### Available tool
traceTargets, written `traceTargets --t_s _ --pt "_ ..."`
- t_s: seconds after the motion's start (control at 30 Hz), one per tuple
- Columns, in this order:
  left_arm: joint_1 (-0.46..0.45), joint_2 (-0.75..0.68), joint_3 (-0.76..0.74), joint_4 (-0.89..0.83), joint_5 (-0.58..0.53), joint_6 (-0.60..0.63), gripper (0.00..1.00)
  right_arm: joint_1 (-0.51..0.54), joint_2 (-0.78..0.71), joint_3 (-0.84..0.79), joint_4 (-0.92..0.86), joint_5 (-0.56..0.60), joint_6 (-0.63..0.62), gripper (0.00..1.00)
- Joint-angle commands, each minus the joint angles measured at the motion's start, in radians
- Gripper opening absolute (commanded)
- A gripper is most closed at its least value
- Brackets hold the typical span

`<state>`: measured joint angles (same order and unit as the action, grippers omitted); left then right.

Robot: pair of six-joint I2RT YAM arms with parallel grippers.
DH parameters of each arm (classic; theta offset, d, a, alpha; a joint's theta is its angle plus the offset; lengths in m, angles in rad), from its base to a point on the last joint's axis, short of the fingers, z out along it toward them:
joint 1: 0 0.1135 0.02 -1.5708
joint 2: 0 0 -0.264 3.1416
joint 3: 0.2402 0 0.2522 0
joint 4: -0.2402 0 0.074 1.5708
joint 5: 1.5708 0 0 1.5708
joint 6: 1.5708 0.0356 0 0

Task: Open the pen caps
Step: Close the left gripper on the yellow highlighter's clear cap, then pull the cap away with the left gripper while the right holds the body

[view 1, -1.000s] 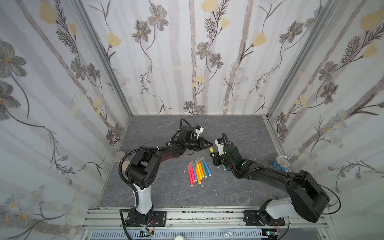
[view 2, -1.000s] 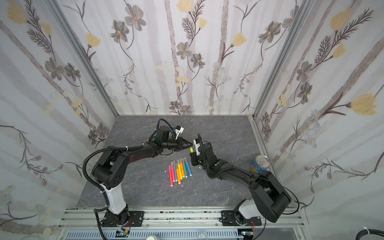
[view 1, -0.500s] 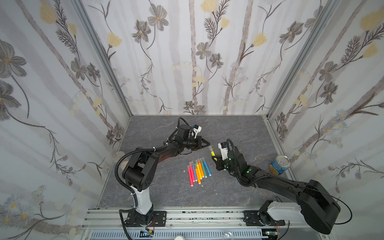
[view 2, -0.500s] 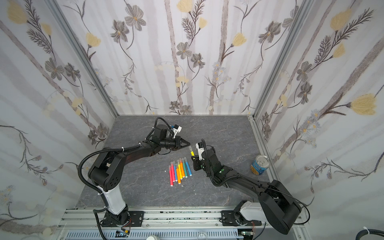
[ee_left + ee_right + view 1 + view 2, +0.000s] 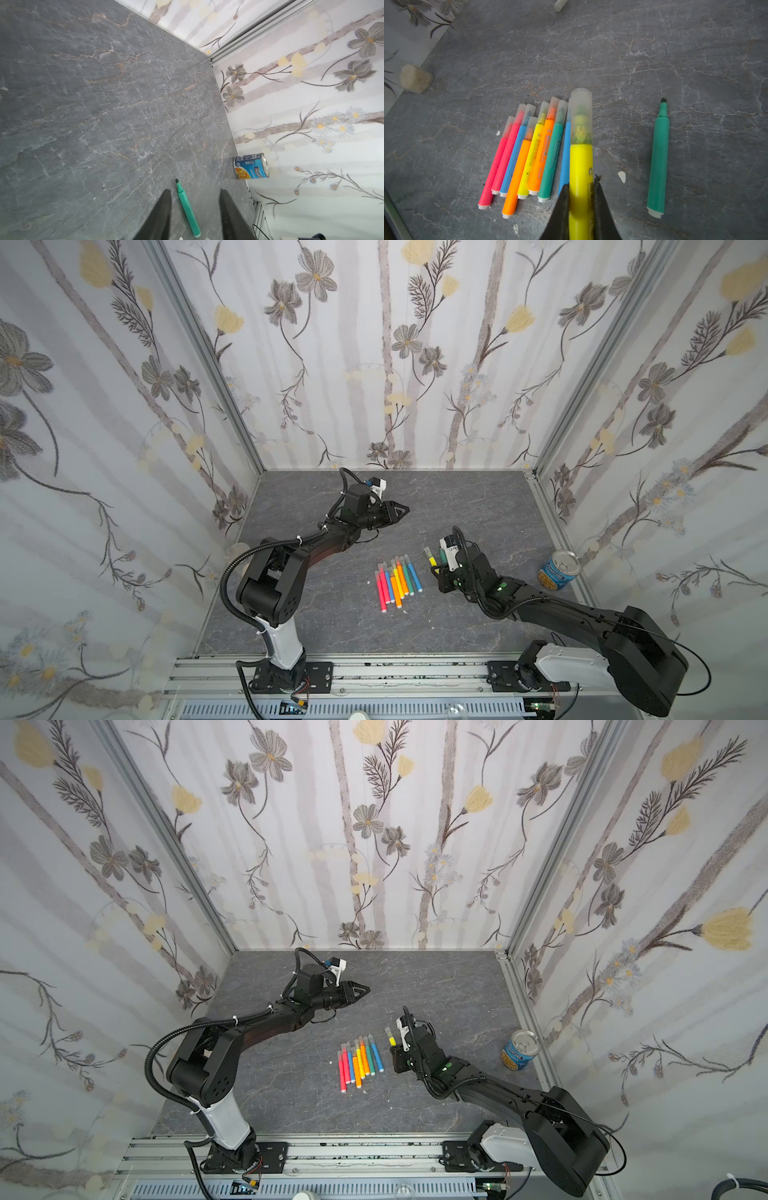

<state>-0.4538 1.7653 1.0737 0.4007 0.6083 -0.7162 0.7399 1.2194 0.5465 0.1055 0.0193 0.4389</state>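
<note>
Right of the row of pens (image 5: 397, 578), right gripper (image 5: 581, 182) pinches the yellow pen (image 5: 581, 164) low on its barrel, cap (image 5: 581, 116) on, while left gripper (image 5: 195, 190) is spread and empty far-left: an off-axis cap pull could twist the pen loose onto the worktop (image 5: 654, 52).

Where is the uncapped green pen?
Right wrist view: the green pen lies alone on the table, the right tool's yellow pen between it and the pen row.

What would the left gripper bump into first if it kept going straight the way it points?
Probably nothing close. The left gripper hangs open above the table, aimed toward the right side wall. The green pen seen between its fingers seems to lie lower, on the table, though depth is unclear.
</note>
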Motion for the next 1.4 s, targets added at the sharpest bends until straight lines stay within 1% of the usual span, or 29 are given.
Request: traceTargets --t_s 0.0,0.07,0.13,0.23,0.3,0.33,0.37,0.47,0.5,0.53,0.73,0.93,1.1,1.3,1.37 --pt "0.000 -0.044 -0.052 0.129 0.045 -0.064 0.67 -0.002 0.008 0.043 0.002 0.027 -0.022 0.00" --pt "-0.001 -0.059 -0.086 0.193 0.084 -0.104 1.00 -0.008 0.018 0.067 0.004 0.023 -0.032 0.00" --pt "-0.002 -0.060 -0.117 0.266 0.133 -0.155 1.00 -0.014 0.031 0.091 0.004 0.012 -0.042 0.00" --pt "-0.002 -0.072 -0.170 0.350 0.139 -0.215 1.00 -0.018 0.046 0.123 0.000 -0.002 -0.050 0.00" --pt "-0.003 -0.073 -0.202 0.438 0.158 -0.266 1.00 -0.020 0.055 0.137 -0.002 -0.005 -0.054 0.00" --pt "-0.006 -0.074 -0.204 0.448 0.164 -0.269 1.00 -0.020 0.057 0.141 -0.002 -0.007 -0.054 0.00" --pt "-0.013 -0.080 -0.199 0.429 0.158 -0.250 1.00 -0.020 0.061 0.144 -0.003 -0.008 -0.054 0.00" --pt "-0.055 -0.106 -0.122 0.157 0.048 -0.083 1.00 -0.019 0.073 0.153 0.000 -0.009 -0.054 0.00" --pt "-0.071 -0.107 -0.098 0.096 0.010 -0.047 1.00 -0.019 0.075 0.157 0.001 -0.008 -0.055 0.00" --pt "-0.083 -0.103 -0.079 0.065 -0.003 -0.031 1.00 -0.019 0.078 0.159 0.005 -0.007 -0.055 0.00" --pt "-0.106 -0.039 -0.070 0.126 0.030 -0.097 0.86 -0.020 0.084 0.172 0.032 -0.012 -0.051 0.00" --pt "-0.108 -0.005 -0.090 0.186 0.047 -0.151 0.79 -0.020 0.085 0.184 0.034 -0.016 -0.048 0.00" --pt "-0.116 0.024 -0.094 0.278 0.090 -0.219 0.67 -0.019 0.095 0.182 0.043 -0.014 -0.049 0.00" --pt "-0.133 0.064 -0.084 0.343 0.111 -0.269 0.52 -0.019 0.106 0.180 0.058 -0.001 -0.053 0.00" --pt "-0.134 0.075 -0.084 0.360 0.119 -0.282 0.49 -0.019 0.107 0.178 0.064 0.004 -0.053 0.00"
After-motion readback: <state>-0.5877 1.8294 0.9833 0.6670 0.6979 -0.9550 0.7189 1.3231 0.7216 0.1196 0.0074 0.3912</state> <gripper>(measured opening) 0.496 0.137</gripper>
